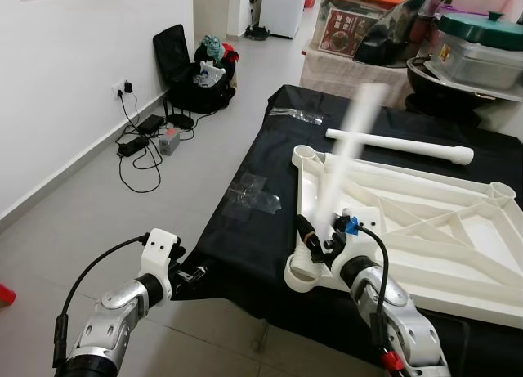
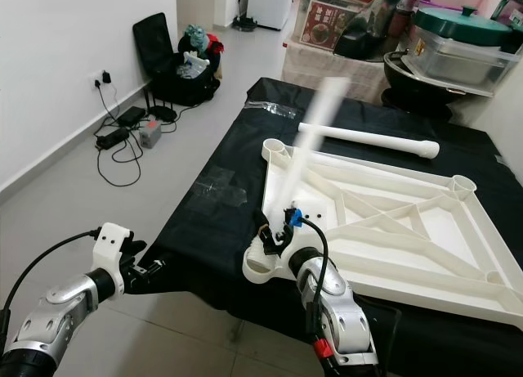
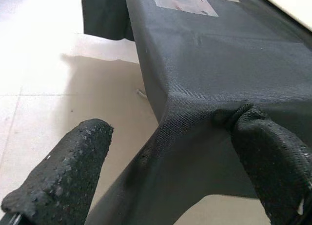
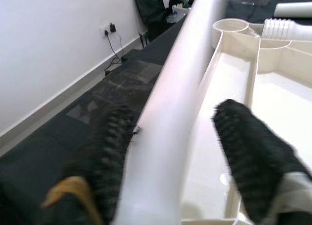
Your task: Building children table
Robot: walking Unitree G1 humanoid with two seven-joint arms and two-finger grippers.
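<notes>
A white plastic table top (image 1: 425, 230) lies upside down on a black-clothed table (image 1: 253, 238). My right gripper (image 1: 324, 235) hovers over its near left corner socket (image 1: 301, 272), open around a white table leg (image 1: 351, 140) that stands tilted and motion-blurred. In the right wrist view the leg (image 4: 180, 88) runs between the two fingers (image 4: 253, 152). A second leg (image 1: 400, 144) lies across the far side of the top. Low at the table's front left corner, my left gripper (image 1: 192, 275) is open, its fingers (image 3: 68, 171) either side of the cloth corner.
A black bag of clothes (image 1: 196, 74) stands against the wall, with cables and adaptors (image 1: 147, 140) on the floor beside it. Clear plastic wrap (image 1: 253, 193) lies on the cloth. Pots and boxes (image 1: 474, 50) crowd the far right.
</notes>
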